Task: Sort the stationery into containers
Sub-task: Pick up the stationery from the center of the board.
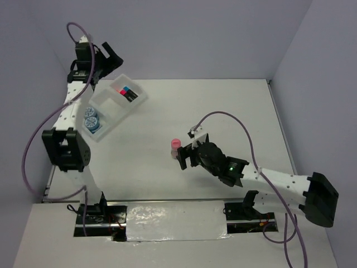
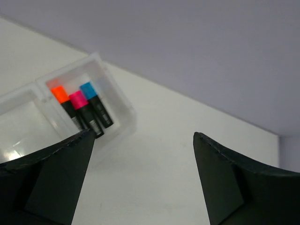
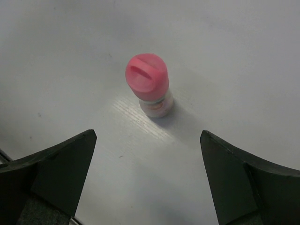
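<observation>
Item: pink-capped bottle (image 3: pixel 146 82), upright on counter (image 3: pixel 234 56), 12 o'clock of my right fingers (image 3: pixel 56 173), spread, empty. Left fingers (image 2: pixel 47 178) likewise spread, empty. Risk: I clip cap, bottle topples, rolls.

A robotics lab test cell: plain white bench (image 1: pixel 223 111) boxed by bare lilac-grey walls (image 1: pixel 195 33) (white-and-black left arm (image 1: pixel 70 109) and right arm (image 1: pixel 279 180) bolted at its edge).

Three black markers (image 1: pixel 128 93) lie side by side in the white tray's (image 1: pixel 110 105) far compartment, and two blue rolls (image 1: pixel 92 120) sit in the near one. The pink-capped bottle (image 1: pixel 175 147) stands upright, well apart.
</observation>
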You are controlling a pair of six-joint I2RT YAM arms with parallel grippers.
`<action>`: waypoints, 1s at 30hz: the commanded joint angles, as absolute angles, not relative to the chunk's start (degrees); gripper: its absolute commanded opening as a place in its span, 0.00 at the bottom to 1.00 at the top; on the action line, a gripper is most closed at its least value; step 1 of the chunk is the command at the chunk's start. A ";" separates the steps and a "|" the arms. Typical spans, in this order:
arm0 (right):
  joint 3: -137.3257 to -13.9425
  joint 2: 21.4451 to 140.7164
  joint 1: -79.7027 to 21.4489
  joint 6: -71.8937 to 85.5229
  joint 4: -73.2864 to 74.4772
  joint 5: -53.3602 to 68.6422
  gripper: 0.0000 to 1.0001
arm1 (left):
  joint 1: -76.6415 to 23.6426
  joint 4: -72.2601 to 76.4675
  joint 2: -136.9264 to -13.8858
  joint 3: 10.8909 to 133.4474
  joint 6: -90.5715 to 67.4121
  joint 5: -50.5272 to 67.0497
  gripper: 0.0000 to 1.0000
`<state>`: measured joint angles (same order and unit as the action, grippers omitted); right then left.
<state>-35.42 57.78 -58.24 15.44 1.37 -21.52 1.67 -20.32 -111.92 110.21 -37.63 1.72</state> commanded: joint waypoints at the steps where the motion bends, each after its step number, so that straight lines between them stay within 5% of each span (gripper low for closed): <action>1: -32.96 63.09 -57.22 11.60 -14.47 -16.97 1.00 | 1.23 -18.02 -93.81 103.74 -36.04 7.37 0.99; 9: -32.61 75.93 -54.24 9.49 -26.27 -16.88 0.97 | 0.97 -19.16 -65.87 81.77 -33.23 14.84 0.99; 15: -35.94 83.31 -53.09 8.00 -28.74 -15.12 0.89 | 0.97 -26.01 -56.78 76.73 -26.02 14.06 0.99; 22: -38.24 90.61 -53.09 8.79 -30.49 -19.95 0.57 | 0.97 -28.65 -55.99 74.62 -23.29 16.25 0.99; 24: -37.27 90.88 -53.00 8.96 -33.21 -20.13 0.54 | 0.97 -27.16 -55.55 72.52 -23.29 17.05 0.99; 30: -34.73 86.24 -53.17 8.70 -33.23 -18.55 0.14 | 0.62 -23.39 -55.20 65.84 -22.68 23.72 0.99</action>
<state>-36.01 90.26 -53.21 9.04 -28.82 -18.20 1.02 -27.77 -56.05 67.85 -24.99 18.00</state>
